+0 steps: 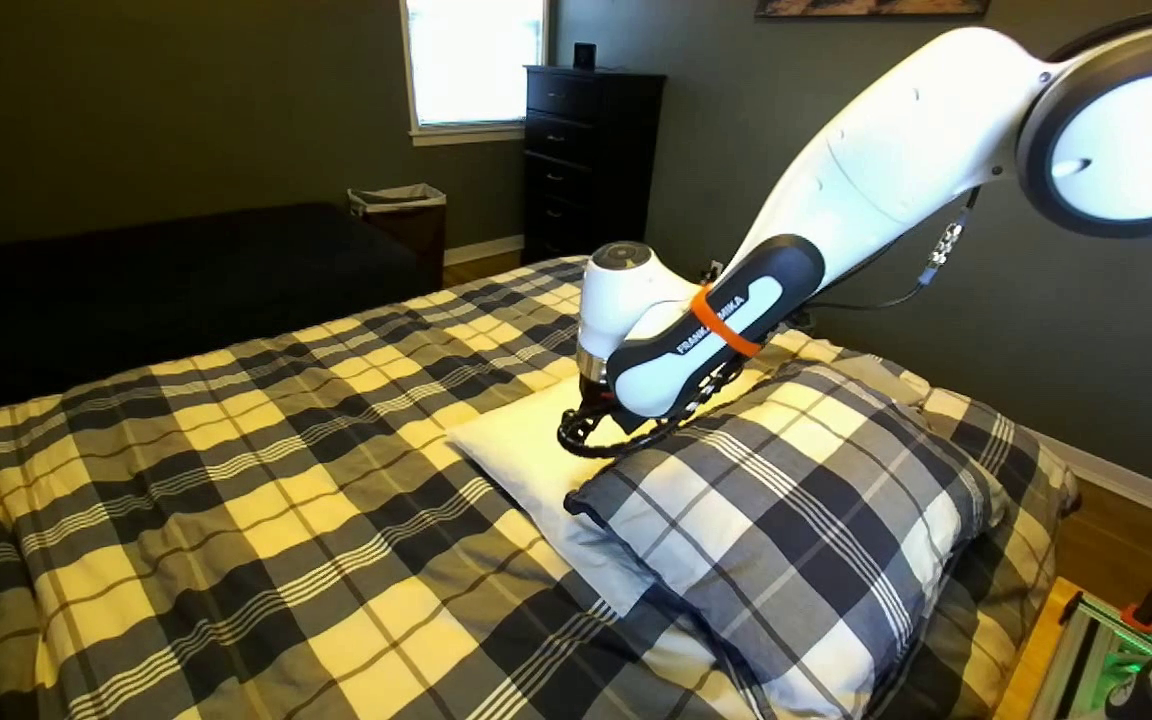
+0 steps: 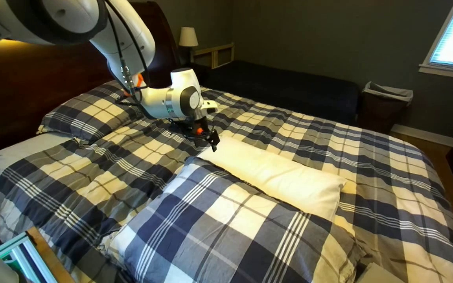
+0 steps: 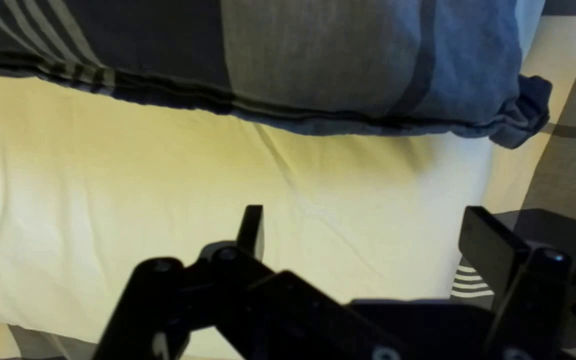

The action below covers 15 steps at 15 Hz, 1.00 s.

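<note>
Near a dark headboard (image 2: 41,74), a rear plaid pillow (image 2: 96,108) rests at left in an exterior view. The robot's fingers (image 2: 214,140), parted and empty, point down beside a front plaid pillow (image 2: 230,224), its edge apparently propped by the white pillow (image 2: 273,169) lying partly beneath it on the surface (image 2: 321,137), below the fingers. At right, a lined bin (image 2: 383,110) stands open, its contents out of view.

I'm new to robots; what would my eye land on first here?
Probably the big white arm, an orange band around it, above the checked bed. Next, its black hand, open above one end of a pale pillow. A checked pillow lies partly over that one.
</note>
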### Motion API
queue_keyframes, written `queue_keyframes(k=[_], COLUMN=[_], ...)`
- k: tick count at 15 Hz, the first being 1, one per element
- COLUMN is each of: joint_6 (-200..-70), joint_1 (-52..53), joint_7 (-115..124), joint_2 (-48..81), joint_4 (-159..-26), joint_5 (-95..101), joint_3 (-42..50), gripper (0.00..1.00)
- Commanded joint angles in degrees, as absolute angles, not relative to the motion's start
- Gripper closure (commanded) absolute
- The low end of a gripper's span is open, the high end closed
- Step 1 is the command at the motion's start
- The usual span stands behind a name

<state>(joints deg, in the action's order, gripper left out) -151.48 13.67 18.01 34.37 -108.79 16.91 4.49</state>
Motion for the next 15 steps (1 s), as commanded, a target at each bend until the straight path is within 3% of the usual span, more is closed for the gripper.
queue_keyframes(k=[1,15], joint_6=[-152.41,-151.84], joint_1=[17.66,32.14], joint_7=[19.33,32.22], joint_2=[40.63,57.61], joint_4=[-103.36,-88.7], joint_5=[19.94,24.05], joint_3=[7.32,18.12], gripper=[0.0,0.0])
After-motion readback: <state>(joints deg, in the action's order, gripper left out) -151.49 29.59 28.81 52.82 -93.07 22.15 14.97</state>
